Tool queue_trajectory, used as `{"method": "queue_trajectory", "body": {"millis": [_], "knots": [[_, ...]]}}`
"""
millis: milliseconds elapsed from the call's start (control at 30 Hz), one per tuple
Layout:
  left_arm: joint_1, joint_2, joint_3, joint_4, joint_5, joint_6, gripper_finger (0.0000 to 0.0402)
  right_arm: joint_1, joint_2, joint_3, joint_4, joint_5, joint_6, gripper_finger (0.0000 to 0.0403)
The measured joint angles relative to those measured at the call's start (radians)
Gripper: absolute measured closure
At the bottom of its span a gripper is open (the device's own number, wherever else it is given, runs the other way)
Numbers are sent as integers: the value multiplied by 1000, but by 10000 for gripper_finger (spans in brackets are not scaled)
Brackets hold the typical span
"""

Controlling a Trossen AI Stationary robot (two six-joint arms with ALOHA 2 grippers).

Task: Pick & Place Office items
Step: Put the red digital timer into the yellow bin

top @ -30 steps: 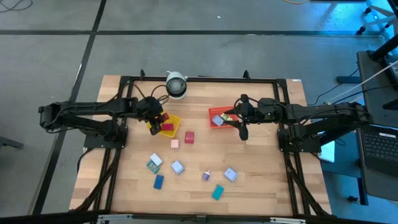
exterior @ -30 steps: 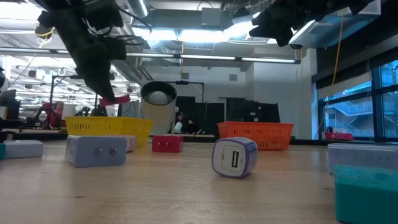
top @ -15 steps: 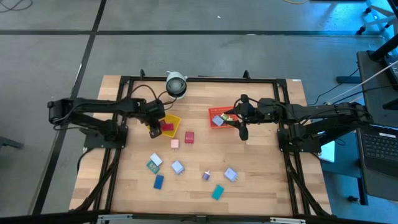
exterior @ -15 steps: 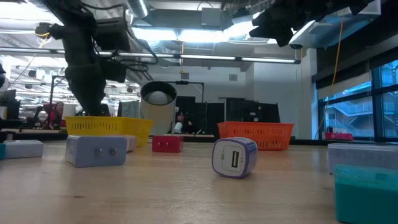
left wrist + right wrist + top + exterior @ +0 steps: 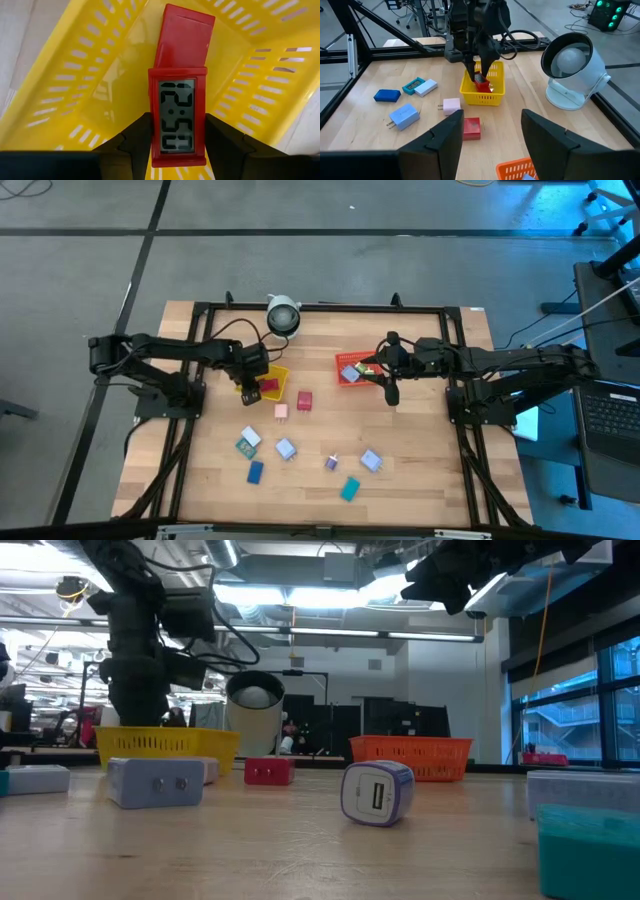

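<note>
The left gripper (image 5: 177, 145) is holding a red digital clock (image 5: 178, 122) clamped between its fingers, low inside the yellow tray (image 5: 75, 90), and should release only once it rests flat, while the right gripper (image 5: 490, 132) is hovering part-open and empty near the red tray (image 5: 345, 361).

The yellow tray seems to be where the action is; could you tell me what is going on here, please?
The left gripper is down inside the yellow tray, closed on a small red digital clock that it appears to be placing there. The right gripper hovers beside the red tray, which already holds a whitish piece. Other small pieces, such as a pink block and a teal block, lie loose on the table.
</note>
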State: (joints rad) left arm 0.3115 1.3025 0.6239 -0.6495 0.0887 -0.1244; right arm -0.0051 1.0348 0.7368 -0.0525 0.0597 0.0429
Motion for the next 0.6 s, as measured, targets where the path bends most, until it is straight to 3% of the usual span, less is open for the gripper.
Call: {"method": "queue_trajectory", "body": {"millis": [200,367,600], "knots": [[0,0,0,2,-7,0,239,0,0,0,0,0,0,205],[0,-11,-2,14,-70,22,233,0,0,0,0,0,-1,204],[0,-19,-2,22,-70,42,187,0,0,0,0,-42,13,204]]}}
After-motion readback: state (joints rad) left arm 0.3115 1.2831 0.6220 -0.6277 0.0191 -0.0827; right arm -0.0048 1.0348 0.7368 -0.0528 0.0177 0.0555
